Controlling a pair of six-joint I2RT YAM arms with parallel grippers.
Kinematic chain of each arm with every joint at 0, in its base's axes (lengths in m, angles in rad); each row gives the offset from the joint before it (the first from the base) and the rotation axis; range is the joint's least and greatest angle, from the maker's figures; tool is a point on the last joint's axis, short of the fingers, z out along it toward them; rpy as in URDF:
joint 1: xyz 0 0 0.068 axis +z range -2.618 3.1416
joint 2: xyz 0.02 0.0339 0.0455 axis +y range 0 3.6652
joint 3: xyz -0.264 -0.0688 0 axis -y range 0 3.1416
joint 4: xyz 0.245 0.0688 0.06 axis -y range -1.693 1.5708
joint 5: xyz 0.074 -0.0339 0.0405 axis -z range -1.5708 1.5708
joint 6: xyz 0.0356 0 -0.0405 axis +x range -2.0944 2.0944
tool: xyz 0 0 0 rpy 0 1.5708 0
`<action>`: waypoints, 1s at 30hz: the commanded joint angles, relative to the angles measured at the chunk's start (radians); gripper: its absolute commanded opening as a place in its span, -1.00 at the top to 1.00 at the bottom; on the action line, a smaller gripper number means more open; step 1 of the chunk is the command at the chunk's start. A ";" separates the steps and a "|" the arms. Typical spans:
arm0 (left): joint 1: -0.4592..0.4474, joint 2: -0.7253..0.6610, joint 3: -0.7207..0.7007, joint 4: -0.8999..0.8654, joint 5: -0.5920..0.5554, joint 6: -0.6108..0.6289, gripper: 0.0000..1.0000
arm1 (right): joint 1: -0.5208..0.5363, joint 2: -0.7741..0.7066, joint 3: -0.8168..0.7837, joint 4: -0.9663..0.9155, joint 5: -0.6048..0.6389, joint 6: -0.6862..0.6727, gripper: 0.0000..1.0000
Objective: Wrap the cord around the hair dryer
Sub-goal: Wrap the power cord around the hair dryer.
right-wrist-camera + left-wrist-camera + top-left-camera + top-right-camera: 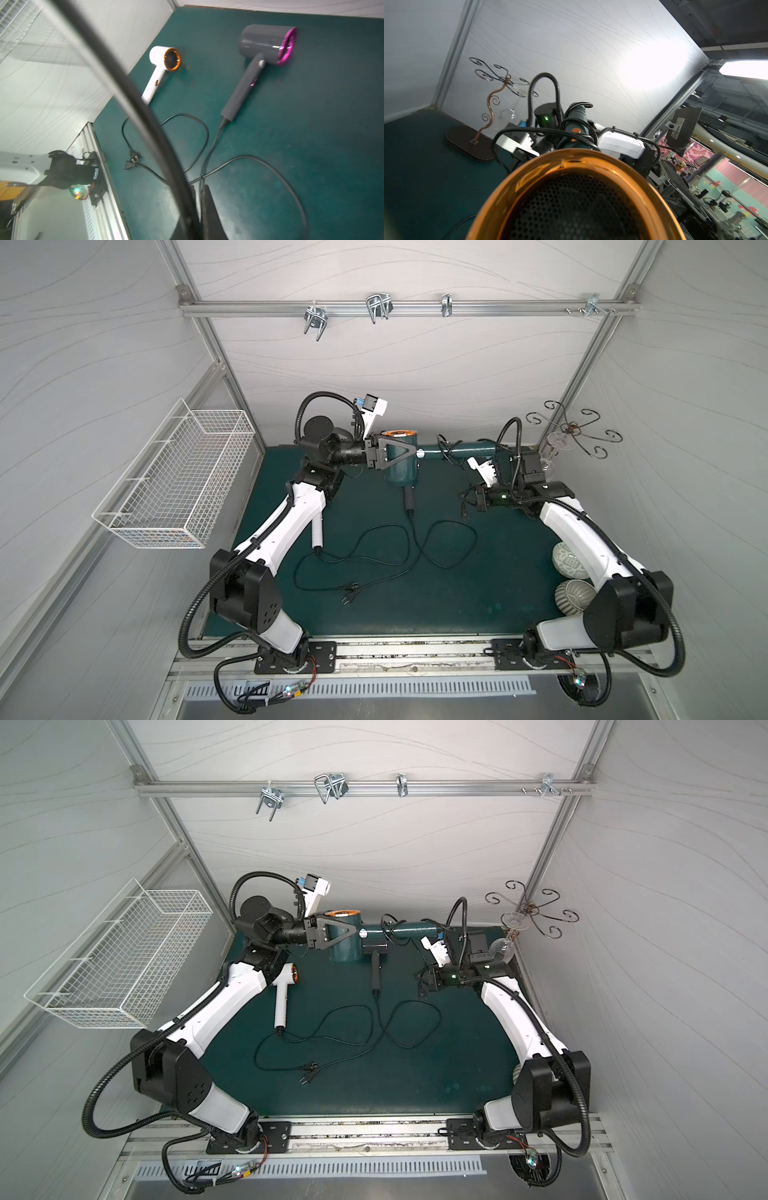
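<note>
A: How do the arms stand?
B: The left arm reaches to the far edge of the dark green desk (457,593) with its wrist level. The left gripper (405,454) clamps the barrel of the teal hair dryer (397,475) and holds it above the desk, handle pointing sideways at the right arm. The right arm is bent low near the far right corner. The right gripper (468,502) has its jaws closed on the black cord (145,116), which runs out from between the fingers in the right wrist view.
A: And the cord's other end?
B: Loops of it lie round the teal handle. The left wrist view shows them just beyond the copper-rimmed grille (571,166).
A: The surroundings?
B: A white hair dryer (286,986) lies near the left edge and a grey hair dryer with a magenta ring (268,43) lies mid-desk, with loose cables (374,556) looping toward the front. A scrolled wire glass rack (573,429) stands in the far right corner, and two round ceramic pieces (575,597) sit by the right edge. A white wire basket (174,481) hangs on the left wall.
A: Do the views differ?
B: In the top left view the teal barrel hides the grey dryer's head; only the right wrist view shows it whole
</note>
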 commanded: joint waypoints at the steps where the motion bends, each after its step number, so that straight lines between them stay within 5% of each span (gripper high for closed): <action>1: 0.051 0.014 0.063 0.065 -0.075 -0.007 1.00 | 0.053 -0.059 -0.064 0.068 0.015 0.066 1.00; 15: 0.192 0.052 0.038 -0.101 -0.187 0.131 1.00 | 0.347 -0.216 -0.089 -0.131 0.217 0.034 1.00; 30: 0.199 0.068 0.007 -0.324 -0.231 0.302 1.00 | 0.569 -0.160 0.370 -0.558 0.441 -0.127 1.00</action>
